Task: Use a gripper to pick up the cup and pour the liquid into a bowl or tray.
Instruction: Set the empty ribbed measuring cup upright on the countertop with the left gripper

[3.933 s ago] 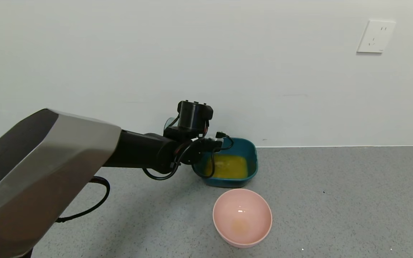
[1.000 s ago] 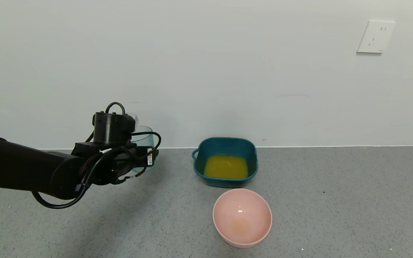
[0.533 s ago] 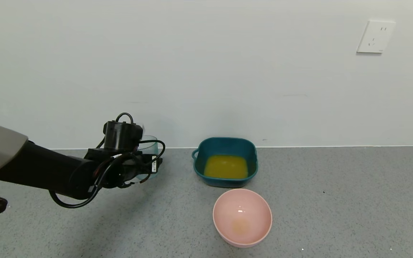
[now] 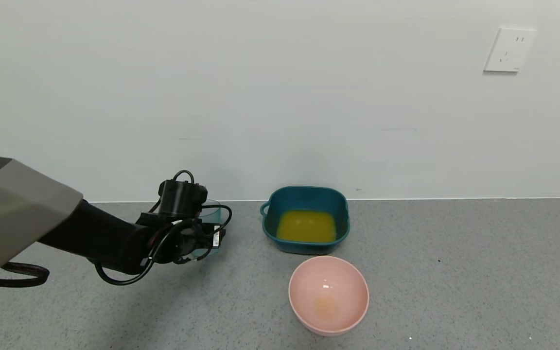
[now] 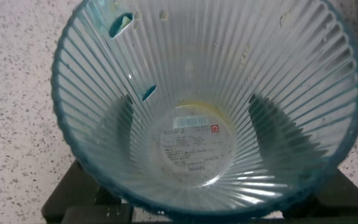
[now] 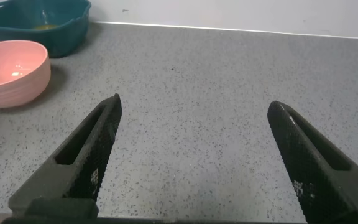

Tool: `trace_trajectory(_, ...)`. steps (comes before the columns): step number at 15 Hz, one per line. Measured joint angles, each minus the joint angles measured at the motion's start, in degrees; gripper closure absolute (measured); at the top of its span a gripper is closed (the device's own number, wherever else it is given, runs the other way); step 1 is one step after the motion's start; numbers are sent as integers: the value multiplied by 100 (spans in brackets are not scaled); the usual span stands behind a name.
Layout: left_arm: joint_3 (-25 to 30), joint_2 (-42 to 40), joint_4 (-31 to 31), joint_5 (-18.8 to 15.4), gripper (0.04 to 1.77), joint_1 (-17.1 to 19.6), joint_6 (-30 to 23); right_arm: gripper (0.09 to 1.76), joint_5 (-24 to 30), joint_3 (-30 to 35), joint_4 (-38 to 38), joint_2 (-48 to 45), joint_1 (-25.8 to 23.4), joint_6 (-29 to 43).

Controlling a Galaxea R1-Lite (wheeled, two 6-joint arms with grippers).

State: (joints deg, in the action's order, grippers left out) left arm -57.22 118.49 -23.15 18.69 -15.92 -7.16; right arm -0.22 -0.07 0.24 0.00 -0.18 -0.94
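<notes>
I see my left end effector [image 4: 207,238] low over the grey worktop [image 4: 455,272], to the left of the tub [image 4: 305,195]. It is clamped around the cup [image 4: 210,214]. The cup is upright in its grip, close to the worktop, but I cannot tell if the bottom touches it.

From the left wrist camera I look straight down into the cup [image 5: 201,106]. It has thin ribs running down its clear blue sides. A sticker shows through its bottom. Only a thin yellow smear sits at the bottom of the cup. The dark fingers [image 5: 129,118] press on the cup from two sides.

The dark teal tub sits near the white wall [image 4: 280,97]. The juice [image 4: 306,226] is in the tub, a yellow pool across its floor. The tub has a small loop handle on its left side, facing the cup. The cup and the tub are near each other but not touching.

The pink bowl [image 4: 328,294] sits just in front of the tub. It has a small yellow spot at the bottom.

My right end effector [image 6: 197,162] hangs above the bare worktop, well away from the tub and the pink bowl. Its two fingers are spread wide with nothing between them.

A white socket [image 4: 510,49] is high on the wall to the right.
</notes>
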Motion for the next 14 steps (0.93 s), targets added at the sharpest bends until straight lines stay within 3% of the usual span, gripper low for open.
trace_trajectory(14,22,257,-168,-54,52,2,0,14,-2,0,2,0,0,0)
